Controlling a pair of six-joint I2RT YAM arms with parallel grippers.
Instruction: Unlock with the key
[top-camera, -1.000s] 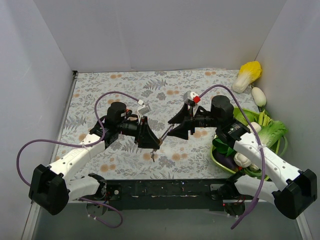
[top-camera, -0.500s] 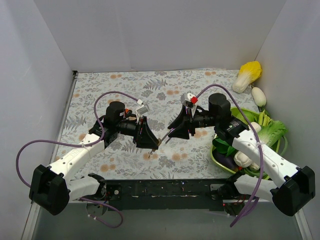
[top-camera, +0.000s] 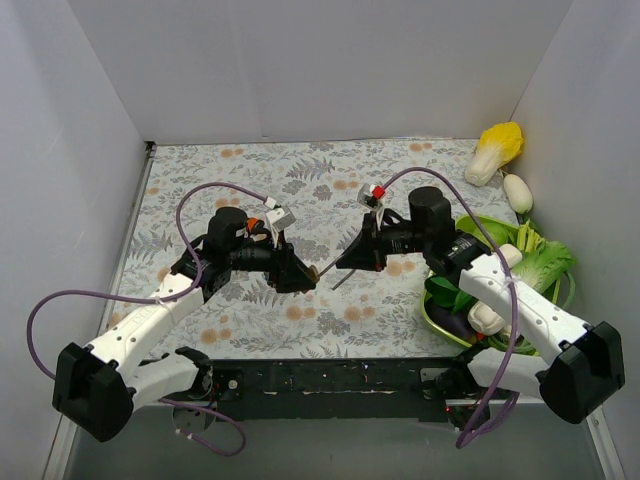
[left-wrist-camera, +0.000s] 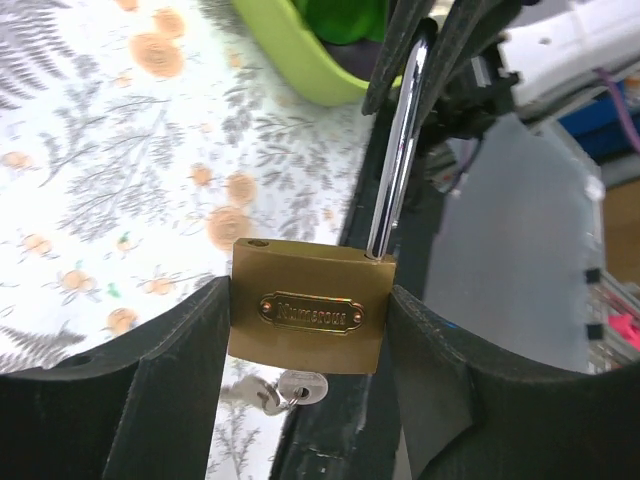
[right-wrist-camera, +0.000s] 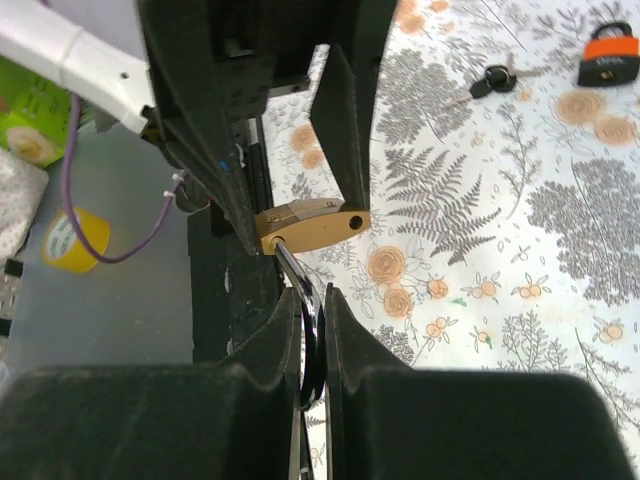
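Observation:
A brass padlock sits upright between the fingers of my left gripper, which is shut on its body. One end of its steel shackle is out of the body, leaving an empty hole at the top left. A silver key on a ring hangs below the lock. My right gripper is shut on the shackle, just to the right of the brass body. In the top view the two grippers, left and right, meet over the mat's middle.
A green bowl of vegetables stands at the right, under the right arm. A cabbage and a white radish lie at the back right. An orange-and-black padlock and black keys lie on the floral mat.
My right gripper has closed on the shackle. The left gripper and the padlock have shifted slightly towards the back, and the right arm has moved left.

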